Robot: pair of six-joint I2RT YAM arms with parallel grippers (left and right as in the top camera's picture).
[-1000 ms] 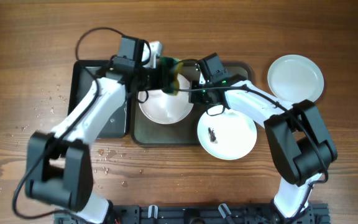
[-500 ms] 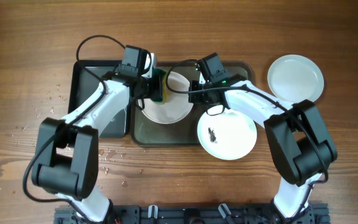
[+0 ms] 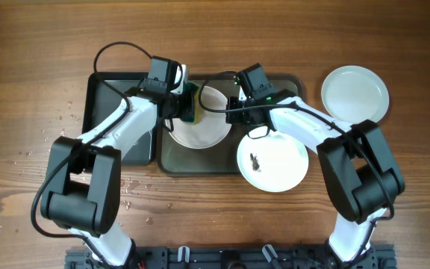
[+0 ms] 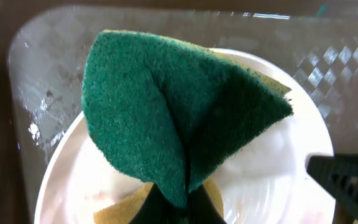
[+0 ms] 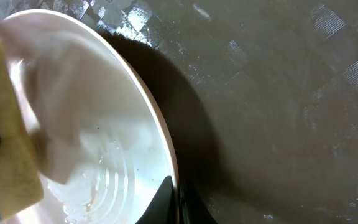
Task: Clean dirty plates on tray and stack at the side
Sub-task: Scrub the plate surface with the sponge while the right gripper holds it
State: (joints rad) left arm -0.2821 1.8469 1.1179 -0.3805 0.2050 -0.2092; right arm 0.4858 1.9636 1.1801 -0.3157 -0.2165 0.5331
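Note:
A white plate (image 3: pixel 202 123) sits tilted in the dark grey-green tray (image 3: pixel 200 161), its right rim pinched by my right gripper (image 3: pixel 232 107), which is shut on it (image 5: pixel 174 202). My left gripper (image 3: pixel 187 104) is shut on a folded green and yellow sponge (image 4: pixel 179 118) and presses it on the plate's left part (image 4: pixel 272 180). A second white plate (image 3: pixel 272 161) with a black smudge lies at the tray's lower right corner. A third, clean white plate (image 3: pixel 354 93) lies on the table at the right.
A glossy black tray (image 3: pixel 118 119) lies left of the grey-green tray, under my left arm. Water drops and crumbs speckle the wood at the left (image 3: pixel 58 119). The wet tray floor (image 5: pixel 278 106) shows beside the held plate.
My left gripper with the sponge has moved left from the plate's top right to its left part, then stayed there. My right gripper has held the rim still.

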